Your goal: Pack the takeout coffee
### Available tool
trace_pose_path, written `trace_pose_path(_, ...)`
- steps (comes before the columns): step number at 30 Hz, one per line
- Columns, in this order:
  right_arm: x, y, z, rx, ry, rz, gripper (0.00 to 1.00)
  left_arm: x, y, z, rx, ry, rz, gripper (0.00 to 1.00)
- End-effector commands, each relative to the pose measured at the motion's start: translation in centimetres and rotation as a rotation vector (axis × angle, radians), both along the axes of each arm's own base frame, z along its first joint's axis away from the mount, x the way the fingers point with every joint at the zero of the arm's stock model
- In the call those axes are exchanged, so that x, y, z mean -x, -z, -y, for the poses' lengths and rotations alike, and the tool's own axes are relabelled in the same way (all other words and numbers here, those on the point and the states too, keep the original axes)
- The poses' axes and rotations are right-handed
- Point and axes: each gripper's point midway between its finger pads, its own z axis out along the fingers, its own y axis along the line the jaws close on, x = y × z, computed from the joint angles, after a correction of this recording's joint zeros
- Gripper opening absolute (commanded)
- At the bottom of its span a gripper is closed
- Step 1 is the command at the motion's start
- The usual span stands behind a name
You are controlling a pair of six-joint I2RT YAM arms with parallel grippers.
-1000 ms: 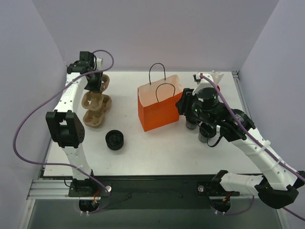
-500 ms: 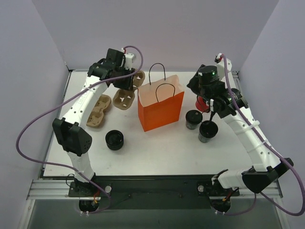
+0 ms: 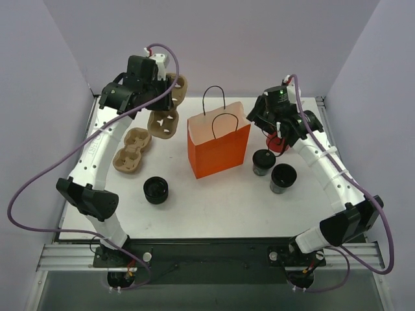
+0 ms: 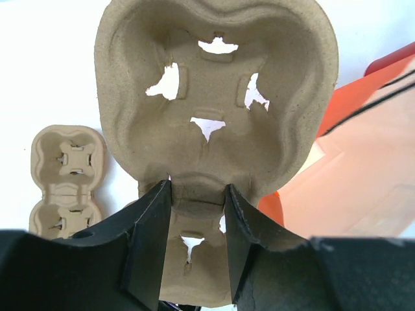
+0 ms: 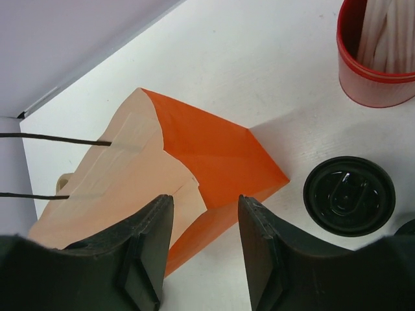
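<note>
Two takeout coffee cups, dark with black lids, stand right of the orange paper bag [image 3: 219,148]: one coffee cup [image 3: 262,162] close to the bag, the other [image 3: 283,178] nearer the front. The right wrist view shows the closer cup's lid [image 5: 349,194]. My right gripper [image 3: 260,122] [image 5: 204,204] hovers open and empty above the bag's right edge [image 5: 214,155]. My left gripper [image 3: 161,102] [image 4: 198,191] is shut on a brown pulp cup carrier [image 3: 163,123] [image 4: 214,97], held in the air just left of the bag [image 4: 363,175].
A second pulp carrier [image 3: 131,150] [image 4: 65,175] lies on the table at the left. A low ribbed black round stack [image 3: 156,190] sits in front of it. The red cup of white straws [image 3: 277,142] [image 5: 379,58] stands behind the coffee cups. Purple walls enclose three sides.
The left arm swung the carrier from the far left corner over towards the bag. The right arm moved down and away from the cups to the bag's right side, its jaws a little wider.
</note>
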Motion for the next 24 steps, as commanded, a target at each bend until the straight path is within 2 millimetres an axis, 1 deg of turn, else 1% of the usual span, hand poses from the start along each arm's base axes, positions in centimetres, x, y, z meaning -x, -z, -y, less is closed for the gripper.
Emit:
trace_pose_path(1,0.1,0.7,-1.6,-0.042,-0.078,-0.036,0.44,2.0,-5.6,0.2,0.111,0.004,0.120,0.27)
trace_pose_path(4,0.1,1.6,-2.4,-0.052,-0.122,-0.067,0.44,3.1,-7.1,1.6,0.153,0.072,0.155,0.28)
trace_pose_path(9,0.7,3.7,-3.2,-0.046,-0.188,-0.128,0.36,5.3,-9.2,4.2,0.214,0.182,0.189,0.28)
trace_pose_path(11,0.8,4.2,-3.5,-0.043,-0.217,-0.144,0.30,5.9,-10.2,5.0,0.221,0.216,0.212,0.28)
trace_pose_path(12,0.7,4.2,-3.5,-0.040,-0.226,-0.144,0.26,6.5,-10.3,5.7,0.216,0.246,0.217,0.28)
trace_pose_path(13,0.7,4.2,-3.5,-0.024,-0.248,-0.142,0.17,6.7,-10.5,6.2,0.217,0.267,0.225,0.28)
trace_pose_path(16,0.7,3.8,-4.2,-0.011,-0.319,-0.133,0.09,7.7,-10.5,8.0,0.201,0.337,0.236,0.28)
trace_pose_path(17,0.8,3.7,-4.3,-0.009,-0.330,-0.136,0.09,7.9,-10.4,8.5,0.193,0.353,0.239,0.28)
trace_pose_path(18,0.8,3.4,-4.3,-0.010,-0.333,-0.132,0.09,8.2,-10.5,9.3,0.193,0.373,0.240,0.28)
trace_pose_path(20,0.9,3.1,-4.5,-0.014,-0.344,-0.128,0.10,8.6,-10.7,9.9,0.190,0.387,0.236,0.28)
trace_pose_path(21,0.9,2.9,-4.6,-0.021,-0.348,-0.127,0.11,8.7,-11.2,10.4,0.195,0.395,0.247,0.28)
trace_pose_path(22,1.0,2.9,-4.7,-0.026,-0.351,-0.130,0.15,9.2,-11.2,10.9,0.187,0.407,0.244,0.28)
trace_pose_path(24,1.0,2.6,-4.8,-0.036,-0.355,-0.124,0.17,9.3,-11.2,11.5,0.176,0.425,0.249,0.28)
